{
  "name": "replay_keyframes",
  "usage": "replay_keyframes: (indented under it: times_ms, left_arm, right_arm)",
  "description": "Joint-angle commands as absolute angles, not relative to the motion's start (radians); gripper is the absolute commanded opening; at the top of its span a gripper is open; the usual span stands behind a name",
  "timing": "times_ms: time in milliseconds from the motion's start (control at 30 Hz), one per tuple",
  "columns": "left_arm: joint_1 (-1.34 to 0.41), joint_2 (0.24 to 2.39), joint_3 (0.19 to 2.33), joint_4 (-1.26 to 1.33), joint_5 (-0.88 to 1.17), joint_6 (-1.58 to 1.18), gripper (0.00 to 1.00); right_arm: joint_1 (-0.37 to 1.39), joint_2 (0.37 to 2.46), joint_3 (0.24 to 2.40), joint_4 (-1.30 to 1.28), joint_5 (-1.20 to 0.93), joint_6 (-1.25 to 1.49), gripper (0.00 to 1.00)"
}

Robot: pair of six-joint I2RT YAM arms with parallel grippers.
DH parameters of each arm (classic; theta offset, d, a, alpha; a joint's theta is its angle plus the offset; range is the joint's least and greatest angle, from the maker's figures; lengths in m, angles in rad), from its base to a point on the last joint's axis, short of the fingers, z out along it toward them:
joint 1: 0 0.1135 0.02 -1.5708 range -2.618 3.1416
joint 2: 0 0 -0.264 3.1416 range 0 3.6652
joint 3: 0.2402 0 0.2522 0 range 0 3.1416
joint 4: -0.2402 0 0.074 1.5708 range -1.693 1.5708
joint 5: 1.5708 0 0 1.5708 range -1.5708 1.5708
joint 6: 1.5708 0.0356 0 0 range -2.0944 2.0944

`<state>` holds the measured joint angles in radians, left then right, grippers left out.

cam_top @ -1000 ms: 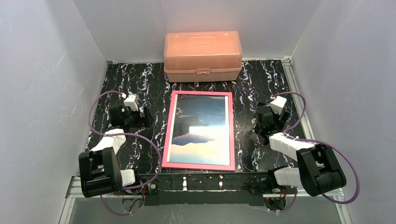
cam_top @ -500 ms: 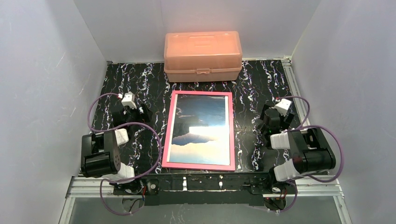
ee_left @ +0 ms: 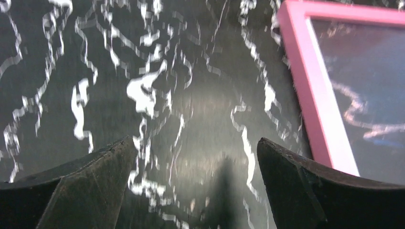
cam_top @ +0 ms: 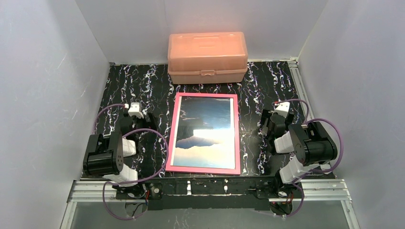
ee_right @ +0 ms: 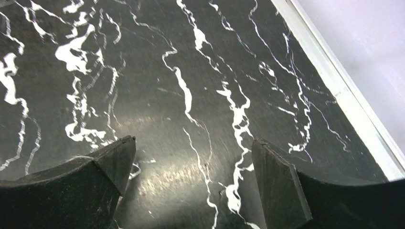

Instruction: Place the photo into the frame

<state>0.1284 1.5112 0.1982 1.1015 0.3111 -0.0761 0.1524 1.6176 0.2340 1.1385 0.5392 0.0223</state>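
Observation:
The frame [cam_top: 171, 136], bright pink and thin-bordered, lies flat in the middle of the black marbled table. The photo [cam_top: 206, 128] of blue sky, clouds and a dark mountain shows inside it behind a glaring pane. My left gripper [cam_top: 138, 121] rests low over the table just left of the frame, open and empty. The left wrist view shows its gripper [ee_left: 195, 140] over bare marble, with the frame's pink border [ee_left: 313, 95] and the photo [ee_left: 367, 86] to the right. My right gripper [cam_top: 274, 125] sits right of the frame. In the right wrist view the gripper [ee_right: 193, 140] is open with nothing between its fingers.
A salmon-pink lidded box [cam_top: 207, 57] stands at the back of the table, just beyond the frame's far edge. White walls close in the left, right and back. A metal rail [ee_right: 334, 81] runs along the table's right edge, near the right gripper.
Both arms have lowered their grippers toward the table. The frame and photo have not moved. Both grippers stayed open.

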Motion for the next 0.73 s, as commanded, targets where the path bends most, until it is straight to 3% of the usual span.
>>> replay_keyframes:
  times_ms: [0,700]
  left_arm:
    - [0.083,1.482,0.295,1.015,0.243,-0.013,0.98]
    - [0.051,1.485,0.301,1.005,0.184,-0.005,0.98]
  right_arm:
    - [0.149,1.614,0.280,1.163,0.532,0.008,0.99]
    - [0.149,1.608,0.261,1.197,0.533,0.002,0.99]
